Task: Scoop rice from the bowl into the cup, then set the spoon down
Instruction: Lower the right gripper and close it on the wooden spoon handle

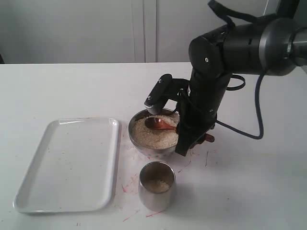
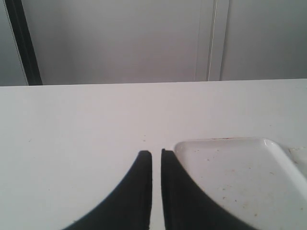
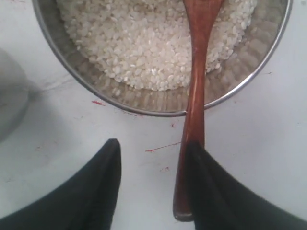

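Obs: the spoon point(image 1: 160, 124) lies with its head bedded in the rice point(image 1: 153, 138) and its handle propped over the right rim of the bowl point(image 1: 143, 145), so the handle juts out to the right above the table point(image 1: 254, 187), where jaws can straddle it without entering the grains. The cup point(image 1: 156, 197) stands just near of the bowl, apart from it, giving a short carry. It holds a shallow layer of rice, so you can judge the scooping partly done. A white tray point(image 1: 67, 165) sits to the left, bare. Your right gripper point(image 3: 152, 143) is spread wide and grips nothing. In the right wrist view the handle runs along the inner face of one finger, with a broad gap to the other. Whether this is an approach or a let-go, you cannot tell from this moment. Either way, closing would catch the handle off-centre. Pose: the right arm point(image 1: 240, 45) reaches in high from the far right, then the forearm drops steeply at the bowl's right side, with the fingers aimed down and leftward at the rim. Your left gripper point(image 2: 156, 154) hangs over bare table beside the tray's corner, closed to a sliver and holding nothing.
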`<state>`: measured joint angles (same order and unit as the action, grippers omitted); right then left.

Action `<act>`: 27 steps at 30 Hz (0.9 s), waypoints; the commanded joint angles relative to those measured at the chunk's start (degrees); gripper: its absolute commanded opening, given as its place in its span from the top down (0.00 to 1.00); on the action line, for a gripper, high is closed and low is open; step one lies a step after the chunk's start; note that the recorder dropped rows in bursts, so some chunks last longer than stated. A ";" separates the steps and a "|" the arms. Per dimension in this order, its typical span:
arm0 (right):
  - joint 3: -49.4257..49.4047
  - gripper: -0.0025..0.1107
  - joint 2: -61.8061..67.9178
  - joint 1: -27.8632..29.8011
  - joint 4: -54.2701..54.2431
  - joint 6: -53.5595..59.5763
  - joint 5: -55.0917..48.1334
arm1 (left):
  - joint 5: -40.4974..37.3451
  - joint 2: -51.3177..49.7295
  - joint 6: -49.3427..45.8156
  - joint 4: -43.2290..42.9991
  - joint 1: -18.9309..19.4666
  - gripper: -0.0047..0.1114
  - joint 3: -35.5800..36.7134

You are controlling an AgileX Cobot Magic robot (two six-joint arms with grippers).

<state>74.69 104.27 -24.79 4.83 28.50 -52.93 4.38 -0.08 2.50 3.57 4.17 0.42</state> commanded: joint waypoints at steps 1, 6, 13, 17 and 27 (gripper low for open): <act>-0.04 0.61 0.47 0.31 2.92 -0.19 1.60 | 0.17 0.08 0.31 0.26 -0.32 0.84 -0.42; -0.04 0.61 0.47 0.31 2.92 -0.30 2.41 | 0.17 0.08 0.31 0.26 -0.32 0.84 -0.42; -0.04 0.61 0.47 0.31 2.92 -0.30 4.01 | 0.17 0.08 0.31 0.26 -0.32 0.84 -0.42; -0.04 0.61 0.47 0.31 4.48 -0.30 4.90 | 0.17 0.08 0.31 0.26 -0.32 0.84 -0.42; -0.04 0.61 0.47 2.08 7.29 -3.17 5.49 | 0.17 0.08 0.31 0.26 -0.32 0.84 -0.42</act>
<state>74.69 104.92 -23.85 12.58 26.40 -47.73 4.38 -0.08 2.50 3.57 4.17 0.42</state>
